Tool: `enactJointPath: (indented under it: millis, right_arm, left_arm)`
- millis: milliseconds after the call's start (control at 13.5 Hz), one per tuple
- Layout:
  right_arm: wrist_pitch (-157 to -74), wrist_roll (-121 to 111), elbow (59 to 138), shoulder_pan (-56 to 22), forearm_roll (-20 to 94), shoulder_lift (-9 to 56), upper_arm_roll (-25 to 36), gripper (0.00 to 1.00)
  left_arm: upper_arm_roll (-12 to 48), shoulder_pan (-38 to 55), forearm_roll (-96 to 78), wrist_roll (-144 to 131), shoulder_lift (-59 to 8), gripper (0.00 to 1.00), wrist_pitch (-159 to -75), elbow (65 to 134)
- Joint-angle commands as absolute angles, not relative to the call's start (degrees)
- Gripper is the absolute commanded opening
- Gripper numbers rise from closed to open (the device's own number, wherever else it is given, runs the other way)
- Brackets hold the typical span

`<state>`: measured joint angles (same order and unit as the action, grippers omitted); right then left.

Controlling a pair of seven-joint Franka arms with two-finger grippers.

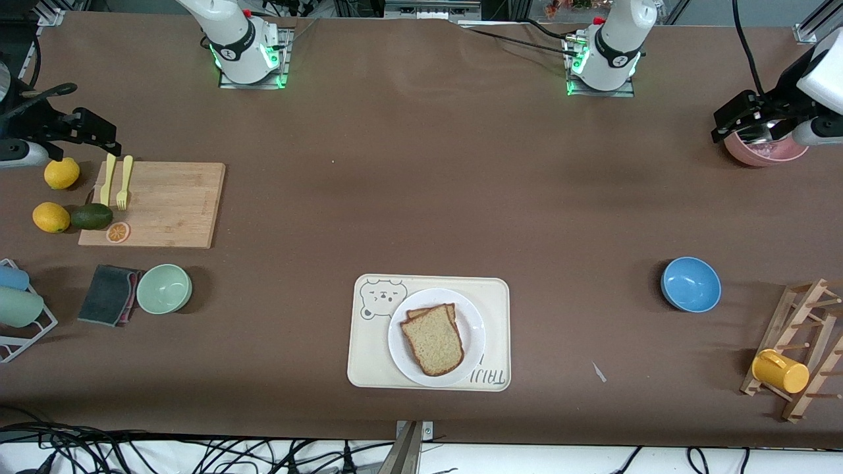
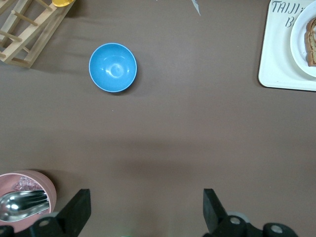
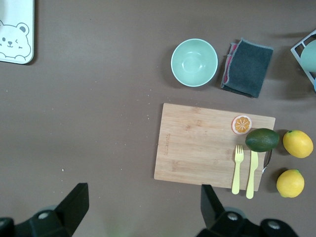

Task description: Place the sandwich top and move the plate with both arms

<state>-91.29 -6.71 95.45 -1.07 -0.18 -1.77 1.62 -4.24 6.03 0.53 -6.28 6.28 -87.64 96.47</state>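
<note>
The sandwich top (image 1: 433,340), a speckled tan bread slice with a dark crust, lies on another slice on the white plate (image 1: 473,332). The plate sits on the cream bear tray (image 1: 369,359), near the front camera. My left gripper (image 1: 731,125) is open and empty, up over the pink bowl (image 1: 767,150) at the left arm's end of the table. In the left wrist view (image 2: 147,212) the plate's rim (image 2: 300,47) and the bread's edge (image 2: 311,42) show at the border. My right gripper (image 1: 99,135) is open and empty by the cutting board (image 1: 161,204); its wrist view (image 3: 143,207) shows bare table between the fingers.
A blue bowl (image 1: 690,284), a wooden rack (image 1: 800,349) and a yellow mug (image 1: 780,370) are at the left arm's end. A green bowl (image 1: 164,288), grey cloth (image 1: 108,295), lemons (image 1: 61,173), avocado (image 1: 91,216) and yellow cutlery (image 1: 115,181) are at the right arm's end.
</note>
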Motion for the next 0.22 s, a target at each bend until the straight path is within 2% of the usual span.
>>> enactJointPath:
  millis: [0, 148]
  right_arm:
    - [-90.53, -6.33, 94.57, -0.35, -0.35, -1.49, 0.88, 1.0]
    - [-90.61, -6.33, 94.57, -0.35, -0.35, -1.49, 0.88, 1.0]
  left_arm:
    - [-4.04, 6.06, 1.67, -6.77, 5.1, 1.0, -87.19, 94.75]
    - [-4.13, 6.07, 1.67, -6.77, 5.01, 1.0, -87.28, 94.75]
